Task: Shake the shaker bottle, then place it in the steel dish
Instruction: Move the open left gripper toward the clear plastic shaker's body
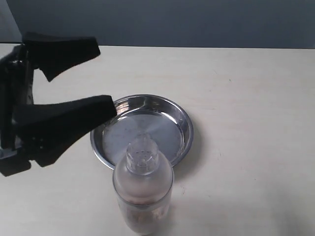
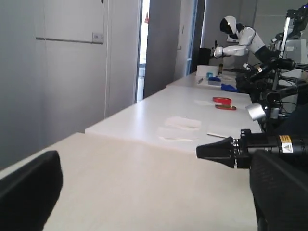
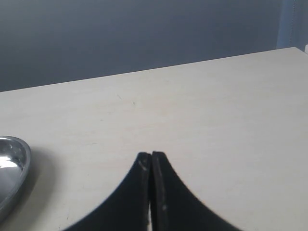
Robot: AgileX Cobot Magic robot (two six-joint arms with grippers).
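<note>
— Grippers first: our left gripper (image 1: 104, 79) is spread wide, holding nothing, beside the steel dish (image 1: 183, 123).
— And our right gripper (image 3: 151, 155) is pinched closed, empty. We see the shaker bottle (image 1: 142, 189) upright on the bench (image 1: 246, 88), just outside the dish's rim.

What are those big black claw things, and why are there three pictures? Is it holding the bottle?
Those belong to a robot with two arms, each ending in a pincer. One picture looks at the table from a camera off the arms; the other two come from cameras on the wrists. The left pincer is wide open, the right pincer is shut, and both are empty. The clear shaker bottle stands on the table by itself, close to the shiny steel dish.
</note>
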